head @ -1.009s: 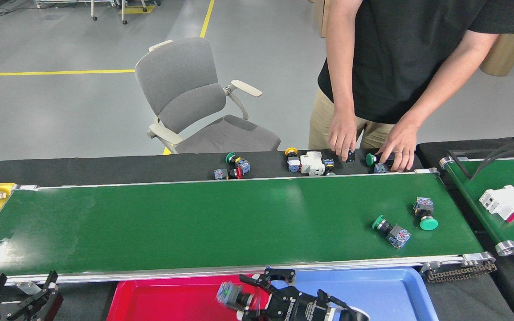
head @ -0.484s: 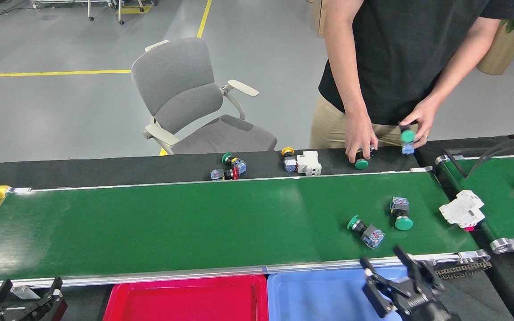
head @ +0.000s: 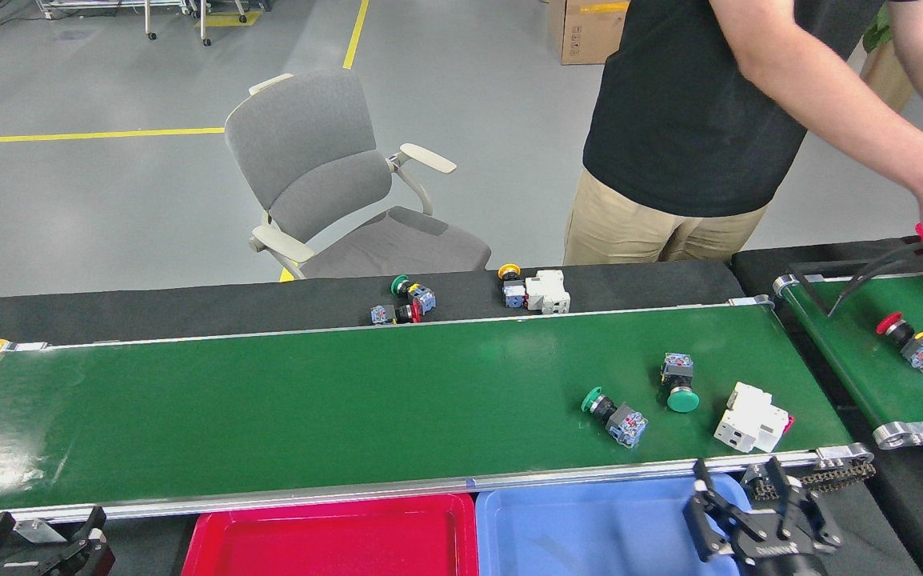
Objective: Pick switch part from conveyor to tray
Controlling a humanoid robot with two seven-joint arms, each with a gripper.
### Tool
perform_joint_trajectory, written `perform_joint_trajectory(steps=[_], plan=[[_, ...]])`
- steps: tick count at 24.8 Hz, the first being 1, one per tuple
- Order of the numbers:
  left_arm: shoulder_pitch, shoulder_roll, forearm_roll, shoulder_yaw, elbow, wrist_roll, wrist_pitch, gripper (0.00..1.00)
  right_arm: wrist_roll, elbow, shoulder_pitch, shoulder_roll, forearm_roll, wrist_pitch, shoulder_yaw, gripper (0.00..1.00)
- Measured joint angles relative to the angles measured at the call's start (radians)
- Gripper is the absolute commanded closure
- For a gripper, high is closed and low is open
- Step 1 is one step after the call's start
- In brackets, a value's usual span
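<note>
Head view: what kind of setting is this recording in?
Probably a factory-style test floor: a long glossy green conveyor belt carrying switch parts, red and blue plastic sorting trays, and yellow line markings on grey flooring.

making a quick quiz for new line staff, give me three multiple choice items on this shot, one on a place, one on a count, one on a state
1. Where is the white breaker block?
A. on the conveyor, near its right end
B. in the red tray
C. on the chair

2. How many green-capped switch parts lie on the conveyor belt?
A. none
B. two
C. five

3. What state is the right claw in?
A. shut on a switch part
B. open and empty, over the blue tray
C. out of view

Answers:
1. A, it sits on the belt right of the green switches.
2. B, one green switch part and another lie there.
3. B, its fingers are spread with nothing between them.
</note>
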Motion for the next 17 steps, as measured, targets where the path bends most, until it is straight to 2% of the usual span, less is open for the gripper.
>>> perform_joint_trajectory(steps=[4, 11, 12, 15, 16, 17], plan=[[-0.002, 0.0, 0.0, 0.0, 0.002, 0.0, 0.003, 0.0, 0.053, 0.064, -0.069, 0.0, 0.047, 0.046, 0.115, 0.06], [-0.006, 0.0, 0.0, 0.0, 0.003, 0.0, 0.004, 0.0, 0.11, 0.211, -0.202, 0.0, 0.053, 0.148, 0.268, 0.07], [-0.007, 0.0, 0.0, 0.0, 0.003, 0.0, 0.004, 0.0, 0.112, 0.232, -0.215, 0.001, 0.053, 0.155, 0.286, 0.12], [-0.009, 0.0, 0.0, -0.002, 0.003, 0.0, 0.004, 0.0, 0.118, 0.281, -0.251, 0.003, 0.053, 0.177, 0.33, 0.57], [-0.009, 0.0, 0.0, -0.002, 0.003, 0.0, 0.004, 0.0, 0.123, 0.286, -0.258, 0.003, 0.053, 0.181, 0.345, 0.66], [-0.009, 0.0, 0.0, -0.002, 0.003, 0.0, 0.004, 0.0, 0.125, 0.287, -0.261, 0.003, 0.053, 0.181, 0.356, 0.71]])
